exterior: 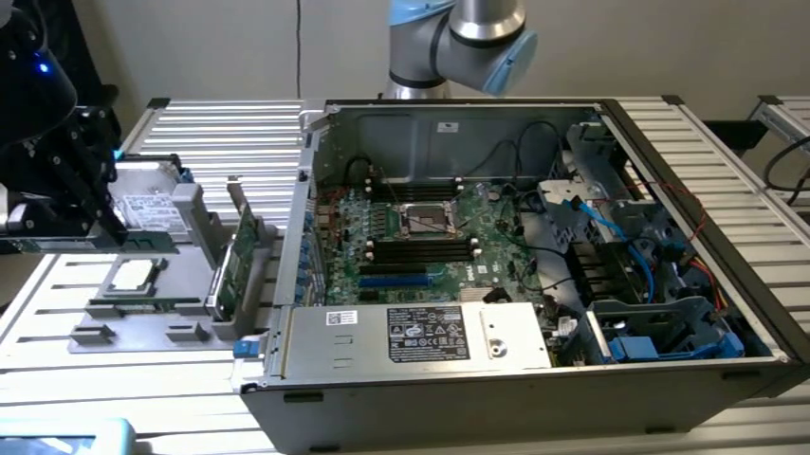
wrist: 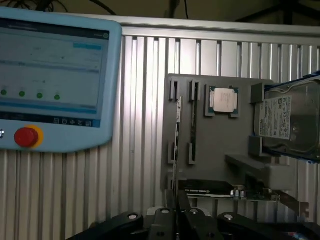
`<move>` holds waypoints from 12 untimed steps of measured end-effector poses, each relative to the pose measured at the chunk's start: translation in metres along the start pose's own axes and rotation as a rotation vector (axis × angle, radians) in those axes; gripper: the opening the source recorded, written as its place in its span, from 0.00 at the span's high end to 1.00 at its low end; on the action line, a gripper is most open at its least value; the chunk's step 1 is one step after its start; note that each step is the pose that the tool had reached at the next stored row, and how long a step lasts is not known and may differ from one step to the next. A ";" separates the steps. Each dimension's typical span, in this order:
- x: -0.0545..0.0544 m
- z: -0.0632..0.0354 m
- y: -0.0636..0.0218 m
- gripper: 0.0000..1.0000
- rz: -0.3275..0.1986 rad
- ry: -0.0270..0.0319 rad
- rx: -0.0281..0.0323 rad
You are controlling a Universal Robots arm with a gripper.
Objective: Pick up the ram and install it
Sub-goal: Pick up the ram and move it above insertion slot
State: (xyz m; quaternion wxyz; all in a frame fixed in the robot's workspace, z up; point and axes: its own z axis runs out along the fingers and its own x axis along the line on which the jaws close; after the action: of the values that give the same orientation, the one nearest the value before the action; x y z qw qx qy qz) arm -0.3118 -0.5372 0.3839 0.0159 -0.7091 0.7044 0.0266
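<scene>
Slatted metal bench carries a grey tray, where the ram stands on edge; likely light, stiff, fragile, best pinched across its flat faces mid-length. Hand hovers well apart from it, jaws seemingly pressed together on a thin green circuit card.

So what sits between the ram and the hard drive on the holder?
The silver processor chip, lying flat on the grey holder; clearest in the wrist view.

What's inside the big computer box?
A green motherboard, black slots, blue cables and a silver labelled box. What lies under that box is hidden.
</scene>
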 end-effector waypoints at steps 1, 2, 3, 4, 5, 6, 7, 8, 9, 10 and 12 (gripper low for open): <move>0.000 -0.0018 -0.0036 0.87 0.000 0.0000 -0.0004; 0.000 -0.0038 -0.0078 0.87 -0.001 0.0001 -0.0008; 0.001 -0.0056 -0.0117 0.87 -0.001 0.0001 -0.0012; 0.001 -0.0074 -0.0158 0.87 -0.001 0.0001 -0.0015; 0.001 -0.0093 -0.0200 0.87 -0.002 0.0000 -0.0018; 0.001 -0.0112 -0.0240 0.87 -0.002 -0.0001 -0.0020; 0.002 -0.0135 -0.0287 0.87 -0.002 0.0000 -0.0024; 0.002 -0.0154 -0.0326 0.87 -0.002 0.0000 -0.0027; 0.002 -0.0172 -0.0372 0.87 -0.002 -0.0001 -0.0029; 0.003 -0.0185 -0.0418 0.87 -0.002 -0.0001 -0.0033; 0.003 -0.0204 -0.0510 0.87 -0.002 -0.0001 -0.0036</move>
State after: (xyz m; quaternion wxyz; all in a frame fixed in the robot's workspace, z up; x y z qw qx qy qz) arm -0.2605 -0.5410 0.4033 0.0146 -0.7098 0.7037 0.0279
